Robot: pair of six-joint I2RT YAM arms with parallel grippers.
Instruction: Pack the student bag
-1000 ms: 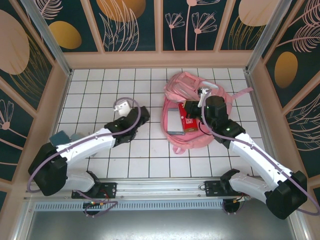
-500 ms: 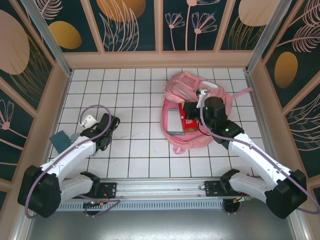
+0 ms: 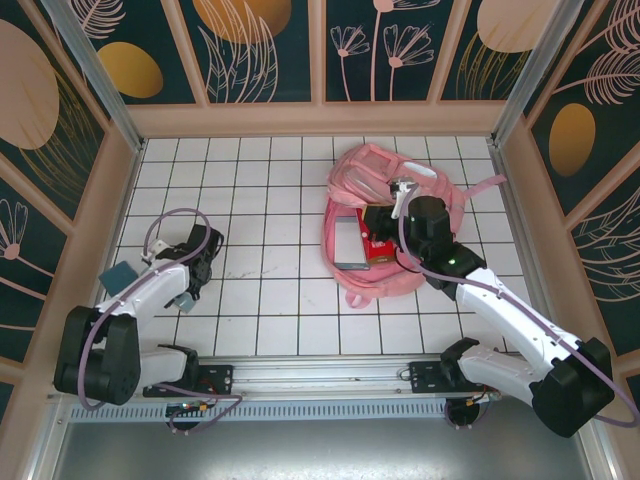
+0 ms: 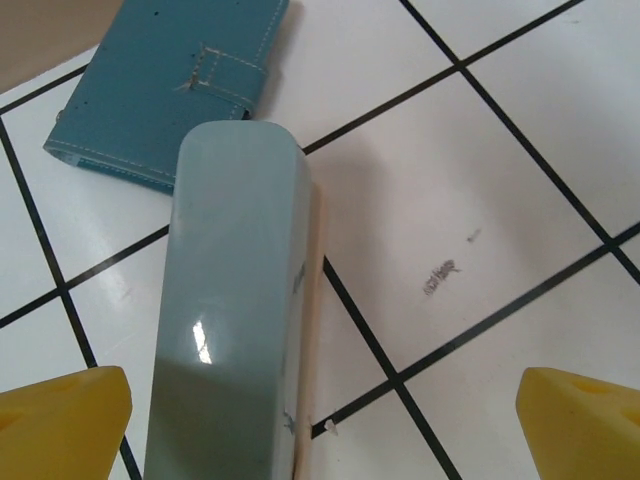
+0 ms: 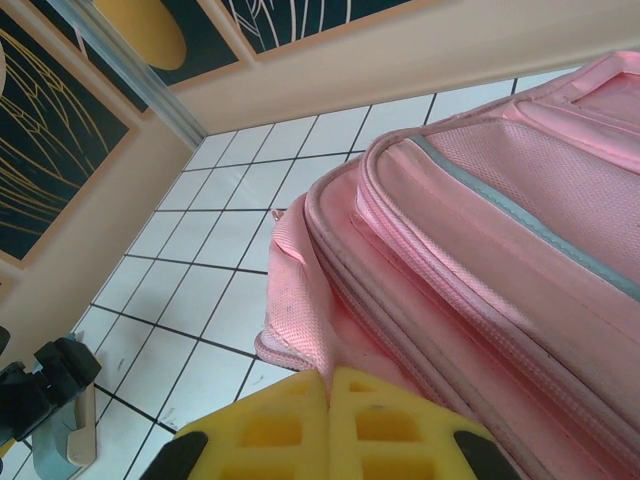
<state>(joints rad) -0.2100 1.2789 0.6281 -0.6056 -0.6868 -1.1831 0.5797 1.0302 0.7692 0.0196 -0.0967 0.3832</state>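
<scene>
From above, the student bag [image 3: 362, 165] is lying in front of the right arm, its mouth gaping, with a red box [image 3: 378, 248] and a grey book [image 3: 348, 244] showing inside. The right gripper [image 3: 383, 214] is sitting at that mouth, probably to hold it open for loading. Well apart from the bag, on the left arm's side, the left gripper [image 3: 188, 285] is hanging over a pale blue case [image 3: 186, 299].

The left wrist camera is showing the fingers spread wide and empty around the case [image 4: 235, 300], likely lining up a grab. A teal wallet [image 4: 170, 85] is lying just beside it.

At the right wrist, the jaws are clenched, apparently pinching the bag's rim.
</scene>
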